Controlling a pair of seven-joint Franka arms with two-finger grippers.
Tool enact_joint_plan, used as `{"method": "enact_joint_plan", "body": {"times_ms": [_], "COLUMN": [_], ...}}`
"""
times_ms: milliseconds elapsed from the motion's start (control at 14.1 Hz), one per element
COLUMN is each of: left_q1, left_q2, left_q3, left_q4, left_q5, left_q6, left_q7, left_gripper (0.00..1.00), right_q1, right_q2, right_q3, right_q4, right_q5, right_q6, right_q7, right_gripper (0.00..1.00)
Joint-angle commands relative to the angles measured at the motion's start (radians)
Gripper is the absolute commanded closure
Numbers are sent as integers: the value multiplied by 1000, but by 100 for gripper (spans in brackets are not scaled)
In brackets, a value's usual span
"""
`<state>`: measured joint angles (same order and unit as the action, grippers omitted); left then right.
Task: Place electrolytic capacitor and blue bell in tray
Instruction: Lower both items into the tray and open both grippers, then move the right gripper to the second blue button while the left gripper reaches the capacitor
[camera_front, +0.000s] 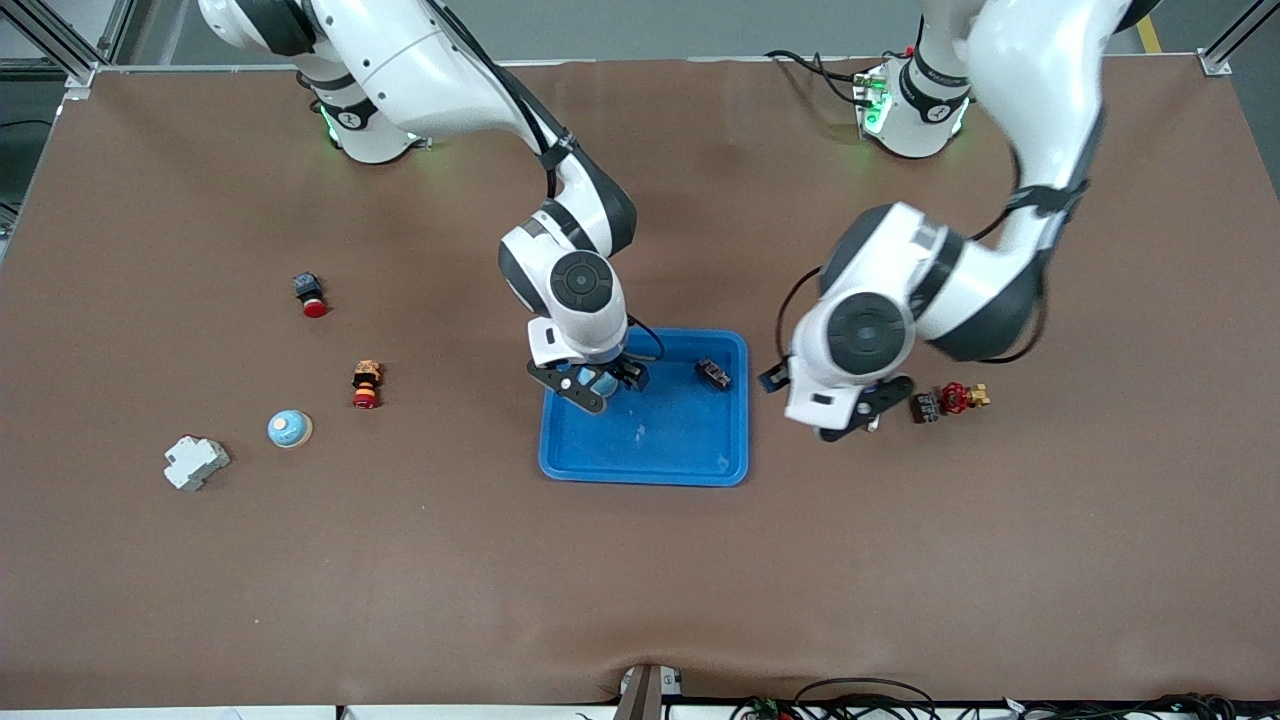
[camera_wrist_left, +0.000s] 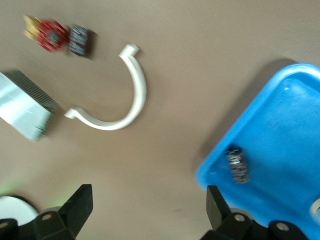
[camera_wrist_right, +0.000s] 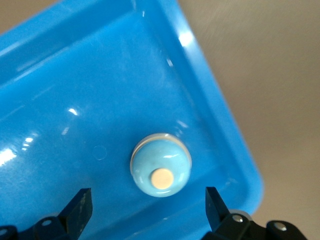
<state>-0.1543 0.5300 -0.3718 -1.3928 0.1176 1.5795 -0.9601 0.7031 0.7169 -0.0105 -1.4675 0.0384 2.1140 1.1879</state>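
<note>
Dropping the blue bell (camera_wrist_right: 160, 171) into the tray (camera_front: 650, 465).

The right hand (camera_wrist_right: 145, 210) hangs over it, fingers apart; lift straight up so nothing bumps. The capacitor (camera_front: 713, 373) lies in the tray too. The left hand (camera_wrist_left: 147, 210), fingers apart, is over the desk (camera_front: 900, 560) beside the tray, near a white hook (camera_wrist_left: 125, 95).

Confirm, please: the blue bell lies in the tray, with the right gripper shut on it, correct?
Not shut: the blue bell lies in the tray, but the right wrist view shows the right gripper open, its fingers clear of it.
</note>
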Motion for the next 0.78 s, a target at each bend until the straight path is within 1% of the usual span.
{"method": "enact_joint_plan", "body": {"times_ms": [0, 142, 213, 355, 568, 710], "left_q1": [83, 133, 153, 208, 271, 304], "left_q2": [-106, -160, -183, -237, -307, -311], "left_q3": [-1, -1, 1, -1, 1, 1], "left_q4": [-86, -159, -193, -283, -472, -564], "left_q5": [-24, -12, -7, 11, 14, 34], "left_q6": [-49, -39, -20, 61, 270, 414], "left_q7": [235, 346, 401, 487, 556, 581], "left_gripper": [0, 0, 0, 0, 0, 0], "right_q1": [-62, -147, -184, -276, -400, -508], "right_q2": [-52, -112, -137, -162, -200, -198], "right_q3": [3, -2, -5, -14, -12, -11], "right_q4": [24, 16, -2, -36, -83, -111], "right_q5": [-12, -15, -20, -75, -86, -80], "right_q6": [-116, -169, -164, -137, -71, -11], "right_q7": [-207, -391, -481, -614, -799, -969], "right_gripper": [0, 0, 0, 0, 0, 0]}}
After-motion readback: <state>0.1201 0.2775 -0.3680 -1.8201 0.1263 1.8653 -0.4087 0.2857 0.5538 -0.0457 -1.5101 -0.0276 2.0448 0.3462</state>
